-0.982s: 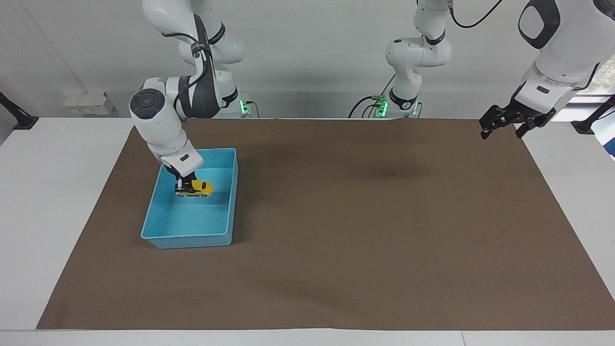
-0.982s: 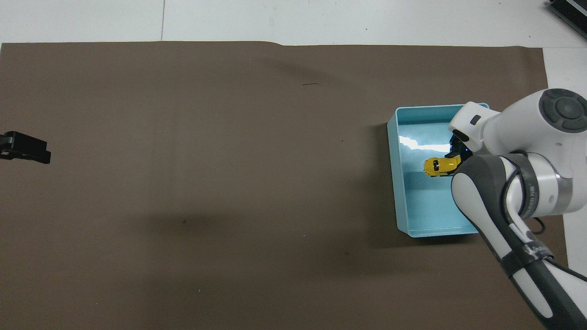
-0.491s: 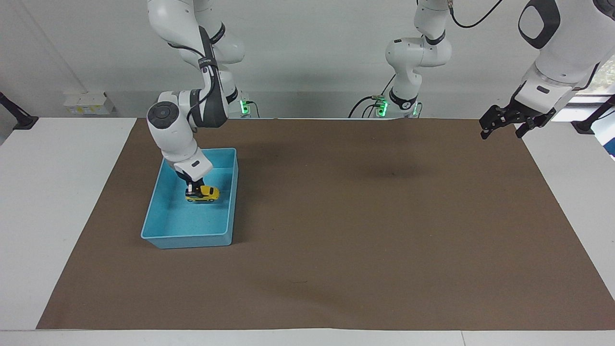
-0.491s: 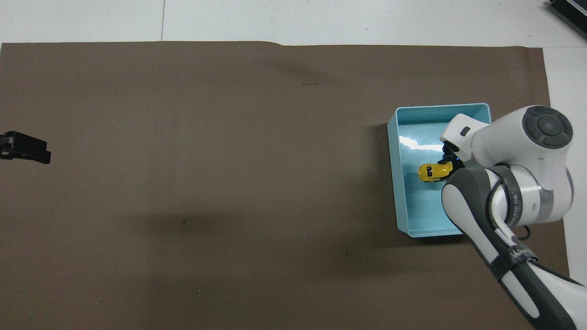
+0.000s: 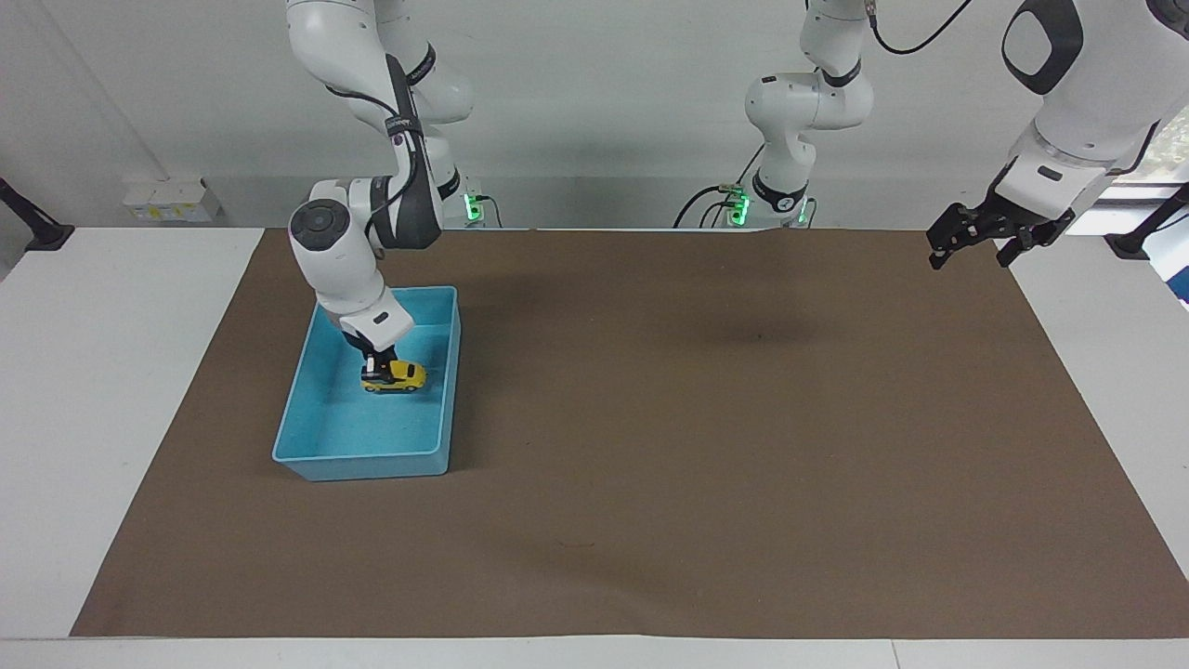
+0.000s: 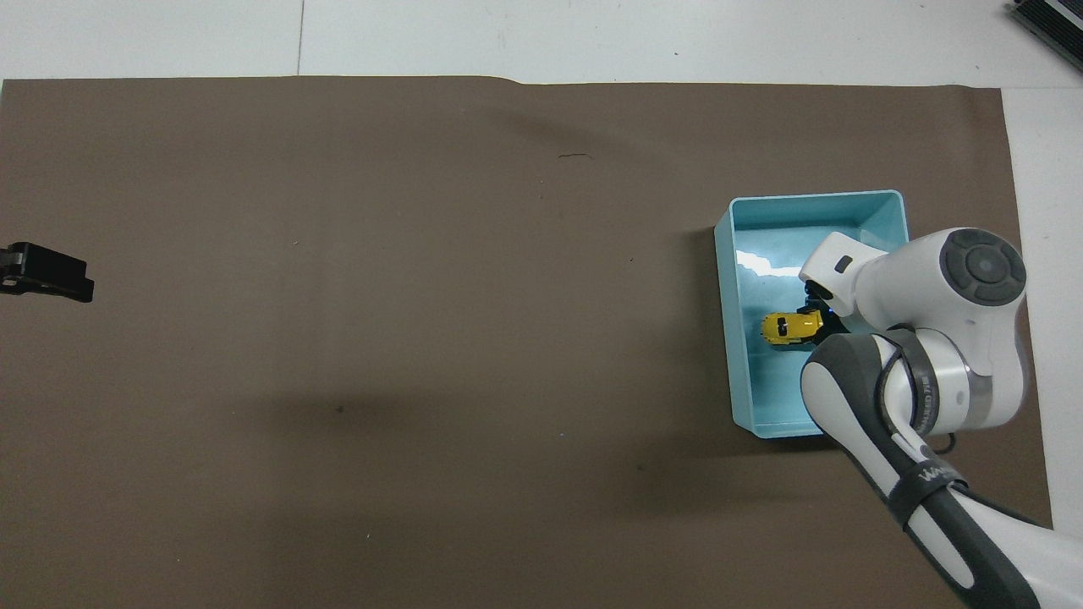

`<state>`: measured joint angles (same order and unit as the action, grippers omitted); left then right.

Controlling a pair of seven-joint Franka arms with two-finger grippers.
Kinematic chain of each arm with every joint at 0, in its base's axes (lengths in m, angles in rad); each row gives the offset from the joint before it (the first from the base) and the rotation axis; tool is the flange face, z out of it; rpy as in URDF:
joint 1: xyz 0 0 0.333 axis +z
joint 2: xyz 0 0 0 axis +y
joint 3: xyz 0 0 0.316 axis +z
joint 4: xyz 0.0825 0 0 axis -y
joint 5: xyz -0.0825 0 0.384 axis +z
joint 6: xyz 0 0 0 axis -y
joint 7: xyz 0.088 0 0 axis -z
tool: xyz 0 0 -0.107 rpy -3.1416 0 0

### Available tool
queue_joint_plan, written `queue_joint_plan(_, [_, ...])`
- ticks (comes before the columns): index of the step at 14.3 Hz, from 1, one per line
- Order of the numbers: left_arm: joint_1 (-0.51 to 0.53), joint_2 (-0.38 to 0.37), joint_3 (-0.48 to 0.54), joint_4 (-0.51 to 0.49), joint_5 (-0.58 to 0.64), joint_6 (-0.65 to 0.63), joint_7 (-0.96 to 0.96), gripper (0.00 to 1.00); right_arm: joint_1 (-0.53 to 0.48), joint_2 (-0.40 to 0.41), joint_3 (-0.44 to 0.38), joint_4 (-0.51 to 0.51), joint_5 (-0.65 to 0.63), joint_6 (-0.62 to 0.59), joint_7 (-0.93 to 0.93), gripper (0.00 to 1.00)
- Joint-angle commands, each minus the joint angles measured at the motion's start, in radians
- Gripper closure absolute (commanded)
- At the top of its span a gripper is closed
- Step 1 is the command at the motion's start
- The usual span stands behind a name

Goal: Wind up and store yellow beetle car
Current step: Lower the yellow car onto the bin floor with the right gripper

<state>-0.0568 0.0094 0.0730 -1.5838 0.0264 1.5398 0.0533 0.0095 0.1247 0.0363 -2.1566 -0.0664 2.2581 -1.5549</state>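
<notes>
The yellow beetle car [image 5: 399, 376] [image 6: 785, 328] sits low inside the light-blue tray [image 5: 362, 462] [image 6: 731, 355], roughly level. My right gripper [image 5: 378, 364] [image 6: 815, 318] reaches down into the tray and is shut on the car's end that points away from the table's middle. Whether the wheels touch the tray floor I cannot tell. In the overhead view the right arm's wrist covers part of the tray. My left gripper [image 5: 973, 249] [image 6: 46, 275] waits open and holds nothing, up in the air over the mat's edge at the left arm's end.
A brown mat [image 5: 706, 446] covers most of the white table [image 5: 102, 372]. The tray stands on the mat toward the right arm's end. A small white box [image 5: 172, 200] lies at the table's edge by the wall.
My right gripper has come down deeper into the tray with the car, shifting a little toward the table's middle. The left arm has not moved.
</notes>
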Motion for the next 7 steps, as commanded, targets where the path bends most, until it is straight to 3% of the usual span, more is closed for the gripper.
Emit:
queue_joint_plan(1, [0.012,-0.011,-0.010,0.004,0.021,-0.017,-0.006,0.00,-0.022,-0.031,0.007,-0.045,-0.013,0.024,-0.028,1.00])
queue_joint_plan(7, [0.012,-0.011,-0.010,0.004,0.021,-0.017,-0.006,0.00,-0.025,-0.033,0.007,-0.065,-0.013,0.054,-0.027,1.00])
